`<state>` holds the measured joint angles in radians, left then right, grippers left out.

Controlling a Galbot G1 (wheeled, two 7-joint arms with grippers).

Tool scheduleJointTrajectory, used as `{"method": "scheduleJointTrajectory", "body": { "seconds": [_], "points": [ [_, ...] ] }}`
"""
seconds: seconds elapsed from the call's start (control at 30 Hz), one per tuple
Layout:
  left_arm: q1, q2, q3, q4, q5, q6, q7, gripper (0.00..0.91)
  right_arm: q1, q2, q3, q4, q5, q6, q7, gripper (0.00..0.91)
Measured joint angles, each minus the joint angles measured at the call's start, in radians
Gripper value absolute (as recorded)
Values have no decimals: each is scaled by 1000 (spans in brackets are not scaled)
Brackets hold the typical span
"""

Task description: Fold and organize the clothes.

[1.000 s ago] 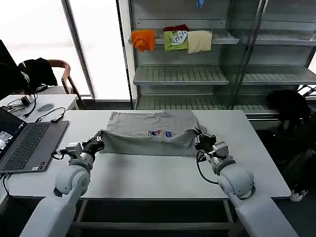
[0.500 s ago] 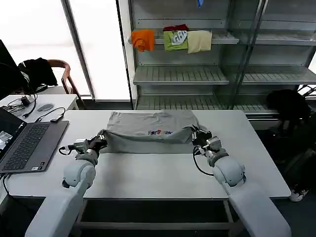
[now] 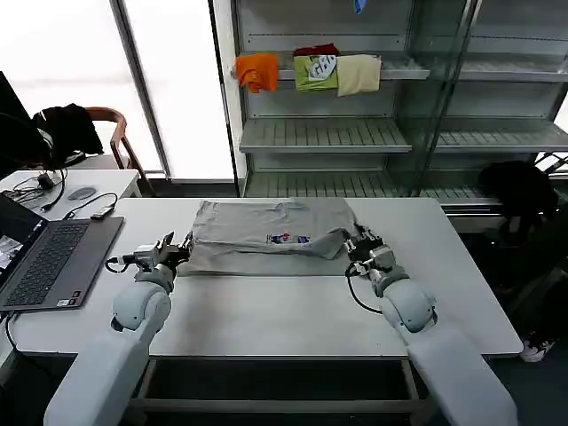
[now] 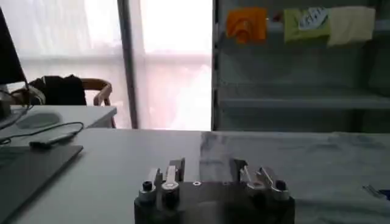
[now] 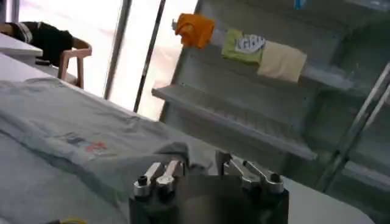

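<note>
1. Grey shirt (image 3: 266, 240) is lying flat on the white table (image 3: 293, 311), toward the far edge, its small chest print facing up near the fold line.
2. Left gripper (image 3: 174, 250) is sitting low at the shirt's left edge; in the left wrist view (image 4: 207, 173) its fingers are standing apart with nothing between them, cloth just beyond.
3. Right gripper (image 3: 359, 246) is sitting at the shirt's right edge. In the right wrist view (image 5: 204, 167) its fingers are parted, and a raised pucker of cloth is lying just ahead of them; I cannot tell whether any fabric is caught.
4. Risk: if that pucker is snagging on a finger, pulling the arm away is likely dragging the fold open or skewing the right side.
5. Risk: the right corner is looking bunched, so the next fold may be coming out uneven.
6. Risk: the laptop (image 3: 44, 257) is lying near the left arm; a wide swing could be clipping it.
7. Hard to make out: the shirt's far hem and sleeves, and how many layers are lying stacked.
</note>
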<state>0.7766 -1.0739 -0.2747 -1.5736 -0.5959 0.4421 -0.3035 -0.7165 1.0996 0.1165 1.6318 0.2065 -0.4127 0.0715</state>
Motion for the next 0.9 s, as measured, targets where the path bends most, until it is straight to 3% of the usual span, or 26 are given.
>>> {"method": "scheduleJointTrajectory", "body": {
  "seconds": [0.33, 0.9],
  "points": [
    [76, 45, -45, -122, 0, 45, 29, 907, -85, -51, 67, 122, 23, -8, 7, 907],
    [215, 59, -104, -196, -60, 63, 109, 907, -320, -84, 160, 243, 176, -58, 30, 907]
  ]
}}
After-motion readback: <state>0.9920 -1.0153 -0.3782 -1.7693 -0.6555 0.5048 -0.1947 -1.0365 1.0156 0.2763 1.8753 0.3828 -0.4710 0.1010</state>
